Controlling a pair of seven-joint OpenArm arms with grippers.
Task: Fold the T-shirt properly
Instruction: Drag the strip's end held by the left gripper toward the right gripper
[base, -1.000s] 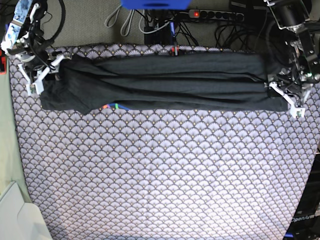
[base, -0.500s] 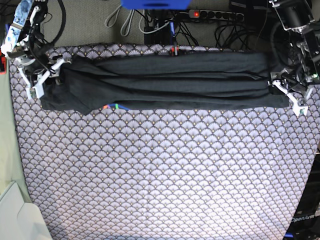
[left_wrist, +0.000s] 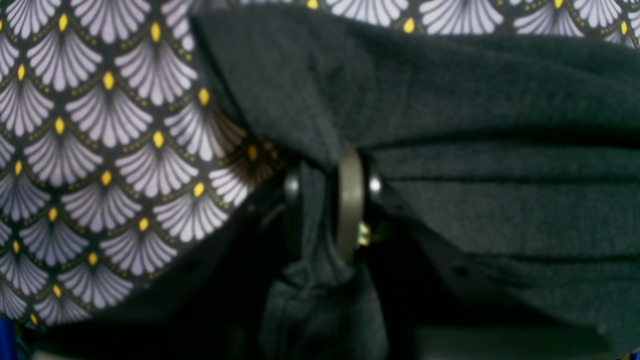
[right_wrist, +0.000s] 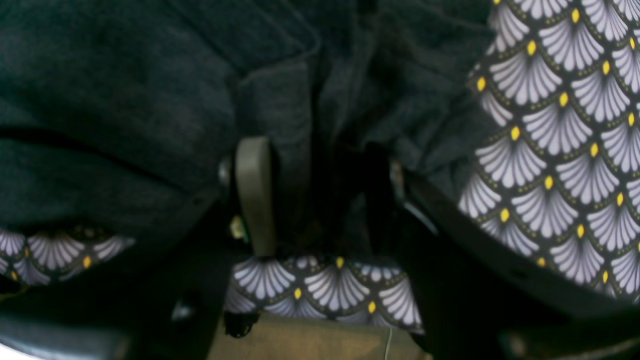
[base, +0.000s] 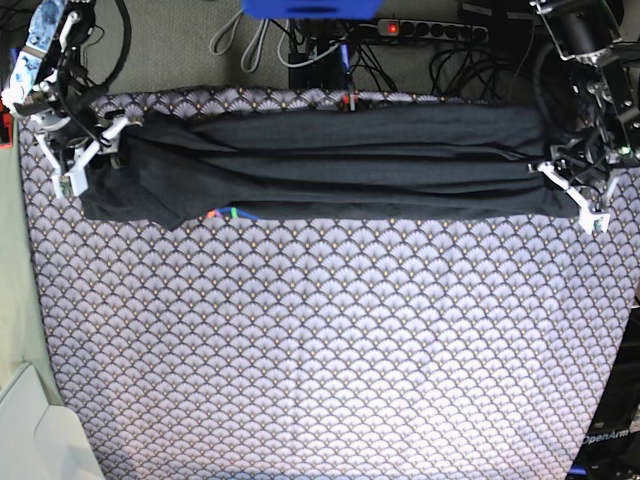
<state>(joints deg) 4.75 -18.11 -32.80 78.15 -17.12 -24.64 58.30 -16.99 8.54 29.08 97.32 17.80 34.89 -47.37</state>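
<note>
- Jaws of the left gripper (left_wrist: 325, 200) are pinched together on a bunched fold of the T-shirt (base: 330, 160); in the left wrist view dark fabric is squeezed between one pale pad (left_wrist: 350, 200) and the dark finger beside it.
- The right gripper (right_wrist: 320, 200) is a different matter: its jaws stand partly apart with cloth of the shirt's other end filling the gap. Whether they press that cloth or merely straddle it, I cannot tell.
- Each gripper sits at one end of the shirt, which looks like the setup for the left one alone to fold its end in towards the middle, while the right one stays at the other end.
- The T-shirt lies as a long, narrow band along the far edge of the table, already folded lengthwise into several layers, plain side up.
- A sliver of coloured print (base: 225, 212) peeks out under its near edge towards the left arm's opposite end, so the printed face seems turned inward.
- Under it all is the scallop-patterned cloth (base: 330, 350), bare across the near half of the table, which leaves room to bring the ends over.
- Beyond the far edge runs a power strip (base: 425, 30) with cables.
</note>
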